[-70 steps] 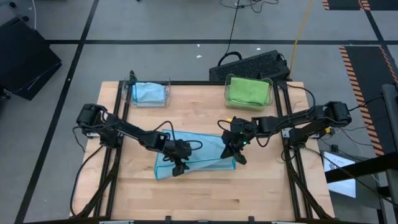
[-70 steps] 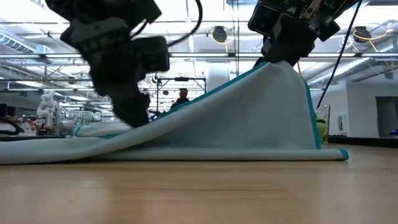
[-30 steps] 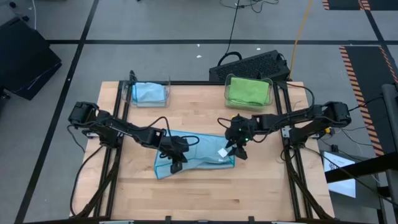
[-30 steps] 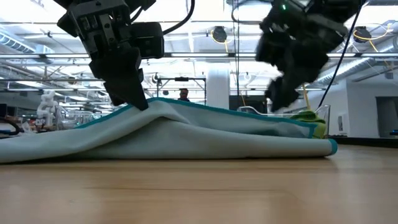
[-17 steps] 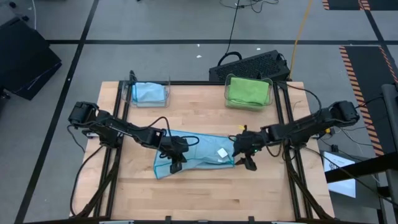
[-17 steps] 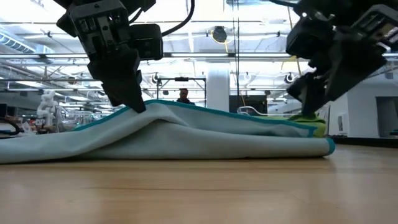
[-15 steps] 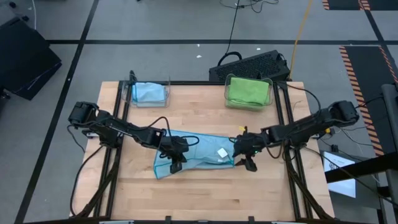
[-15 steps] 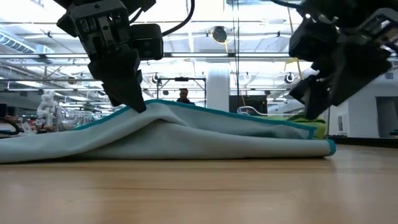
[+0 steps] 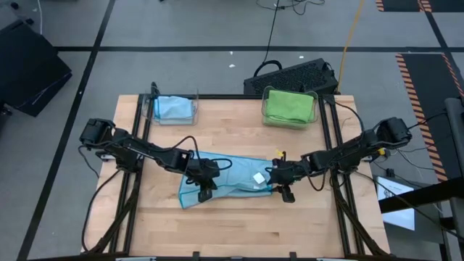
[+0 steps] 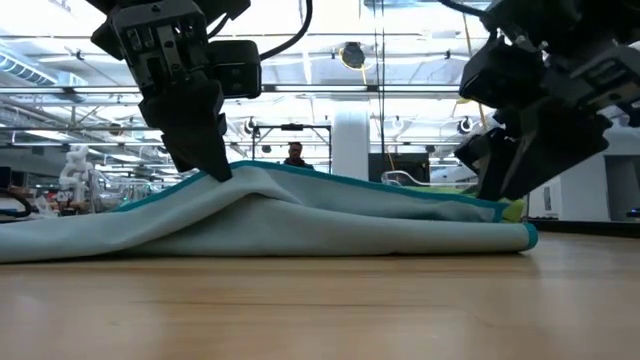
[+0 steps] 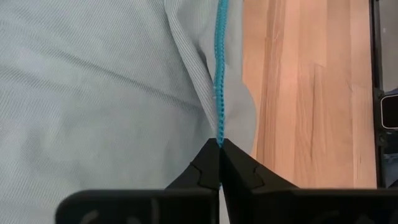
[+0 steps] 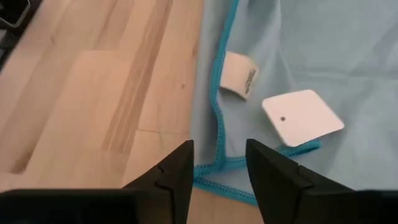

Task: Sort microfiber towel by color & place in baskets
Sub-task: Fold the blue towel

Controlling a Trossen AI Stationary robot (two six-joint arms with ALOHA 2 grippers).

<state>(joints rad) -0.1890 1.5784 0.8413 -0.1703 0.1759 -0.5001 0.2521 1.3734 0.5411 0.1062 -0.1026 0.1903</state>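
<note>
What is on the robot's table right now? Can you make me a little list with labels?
table: wooden top
loose towel: light blue towel, lying mid-table, folded over
left pincer: shut on the light blue towel's edge
right pincer: open, at the towel's right corner
left basket: clear bin at the back, holding a blue towel
right basket: clear bin at the back, holding a green towel
tags: two white tags on the loose towel
</note>
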